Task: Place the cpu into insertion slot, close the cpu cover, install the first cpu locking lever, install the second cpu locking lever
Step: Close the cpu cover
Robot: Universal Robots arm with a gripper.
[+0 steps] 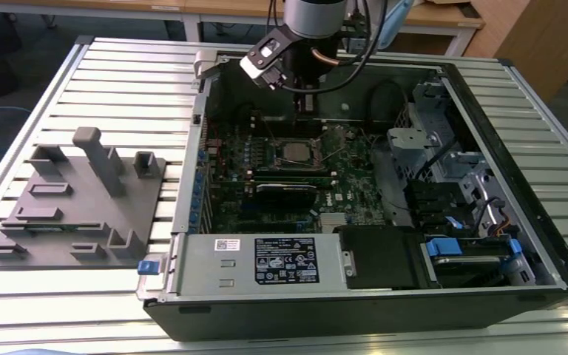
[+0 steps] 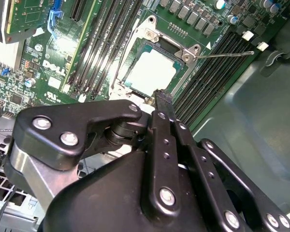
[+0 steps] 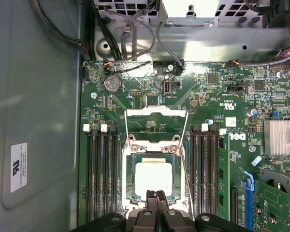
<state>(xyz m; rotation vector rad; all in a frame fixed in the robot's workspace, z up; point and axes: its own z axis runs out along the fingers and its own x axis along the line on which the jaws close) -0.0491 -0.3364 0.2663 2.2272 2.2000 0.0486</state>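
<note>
The claw [image 3: 156,195] is nearest in both wrist views: its two black fingers are pressed together with nothing between them, and their tips hover at one edge of the cpu [image 3: 153,178]. The cpu is a small flat square with a pale silver-grey top. It lies face up in the insertion slot [image 3: 130,186], whose dark border shows around it. Being square it has no long side, and its edges run parallel to the long black memory slots [image 3: 100,174] on either side. The cpu cover [image 3: 153,146], a thin silvery frame, appears to stand open at one end of the socket, leaving the chip uncovered. In the second wrist view a thin wire lever [image 2: 227,53] sticks out from a corner of the socket and slants across the neighbouring memory slots. The first wrist view looks straight down on the green motherboard [image 3: 217,92], with a coin battery [image 3: 112,83] beyond the socket. The exterior view shows the arm [image 1: 316,15] reaching down into the open computer case [image 1: 264,314], which lies on a slatted table [image 1: 47,310]. A grey fixture [image 1: 77,214] sits at the exterior view's left.
</note>
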